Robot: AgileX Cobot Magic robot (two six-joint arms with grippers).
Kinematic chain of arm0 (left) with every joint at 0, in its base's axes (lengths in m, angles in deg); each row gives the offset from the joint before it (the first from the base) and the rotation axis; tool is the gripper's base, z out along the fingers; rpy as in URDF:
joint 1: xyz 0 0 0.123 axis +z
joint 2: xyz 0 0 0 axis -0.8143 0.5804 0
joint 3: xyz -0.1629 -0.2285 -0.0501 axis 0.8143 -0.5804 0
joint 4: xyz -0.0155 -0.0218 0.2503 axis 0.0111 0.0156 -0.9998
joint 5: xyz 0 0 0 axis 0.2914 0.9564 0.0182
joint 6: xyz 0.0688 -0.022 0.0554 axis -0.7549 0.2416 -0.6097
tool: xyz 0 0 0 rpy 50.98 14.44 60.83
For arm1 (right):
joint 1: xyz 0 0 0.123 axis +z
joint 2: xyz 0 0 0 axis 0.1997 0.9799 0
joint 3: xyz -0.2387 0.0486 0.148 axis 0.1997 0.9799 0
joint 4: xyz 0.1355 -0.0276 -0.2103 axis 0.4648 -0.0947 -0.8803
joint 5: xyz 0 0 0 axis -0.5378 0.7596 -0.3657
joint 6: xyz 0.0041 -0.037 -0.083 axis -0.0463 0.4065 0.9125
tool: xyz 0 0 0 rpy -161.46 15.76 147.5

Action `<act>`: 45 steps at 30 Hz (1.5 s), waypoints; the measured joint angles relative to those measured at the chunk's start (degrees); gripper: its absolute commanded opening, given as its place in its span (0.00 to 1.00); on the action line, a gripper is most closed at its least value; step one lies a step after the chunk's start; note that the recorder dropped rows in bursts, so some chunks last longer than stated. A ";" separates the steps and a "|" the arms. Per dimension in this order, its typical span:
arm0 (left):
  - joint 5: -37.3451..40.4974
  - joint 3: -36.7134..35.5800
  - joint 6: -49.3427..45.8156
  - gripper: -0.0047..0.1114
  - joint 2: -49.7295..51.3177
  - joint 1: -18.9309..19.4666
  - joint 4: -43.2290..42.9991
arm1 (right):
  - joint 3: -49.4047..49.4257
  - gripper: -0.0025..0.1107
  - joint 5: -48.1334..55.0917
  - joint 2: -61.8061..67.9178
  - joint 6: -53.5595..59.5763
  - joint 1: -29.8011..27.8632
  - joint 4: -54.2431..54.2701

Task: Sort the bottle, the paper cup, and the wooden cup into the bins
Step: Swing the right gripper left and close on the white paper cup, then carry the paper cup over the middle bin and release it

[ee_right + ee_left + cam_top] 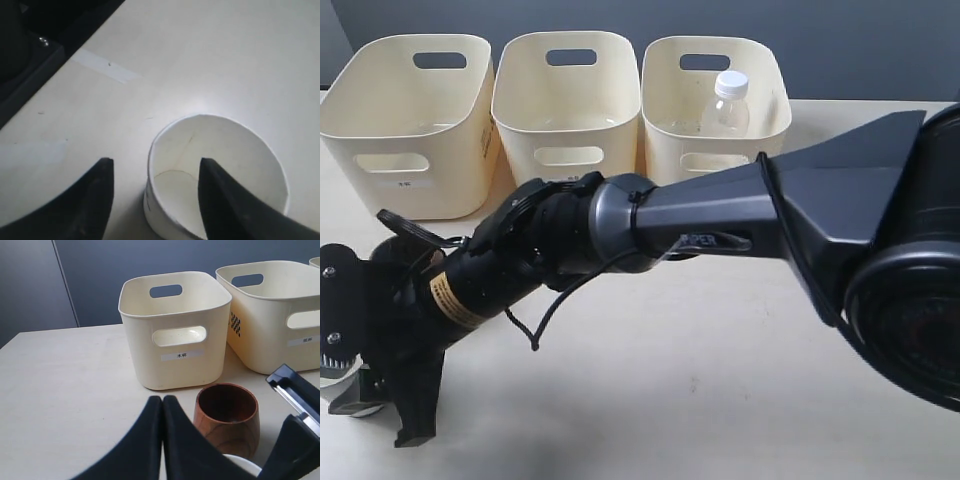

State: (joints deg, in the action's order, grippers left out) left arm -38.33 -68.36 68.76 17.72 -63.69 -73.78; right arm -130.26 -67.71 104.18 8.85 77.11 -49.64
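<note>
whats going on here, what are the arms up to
A two-armed robot is sorting items into three cream bins. The bottle already stands in the bin on the right of the exterior view. The right arm has reached across to the near left corner, and its tool is open with one finger inside the paper cup and one outside its rim. The left tool is shut and holds nothing, with the wooden cup standing upright on the table just beyond it.

bottle (729,103) in the rightmost of three bins (565,108) in a row, wooden cup (226,412) before the left bin
</note>
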 measured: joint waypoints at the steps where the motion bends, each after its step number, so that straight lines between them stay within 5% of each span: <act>1: 0.00 0.00 0.00 0.04 0.00 0.00 0.00 | 0.00 0.44 0.25 0.28 0.00 0.00 0.00; 7: 0.00 0.00 0.00 0.04 0.00 0.00 0.00 | 0.00 0.02 1.53 0.78 0.00 0.00 0.09; 26: 0.00 0.00 0.00 0.04 0.00 0.00 0.00 | 0.00 0.02 1.33 -9.26 -7.69 -1.14 -0.02; 45: 0.00 0.00 0.00 0.04 0.00 0.00 0.00 | -0.11 0.02 20.65 -17.55 -9.93 -17.22 1.38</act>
State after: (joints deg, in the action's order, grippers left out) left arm -38.33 -68.36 68.76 17.72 -63.69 -73.78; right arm -130.37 -47.06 86.62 -1.09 59.89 -48.26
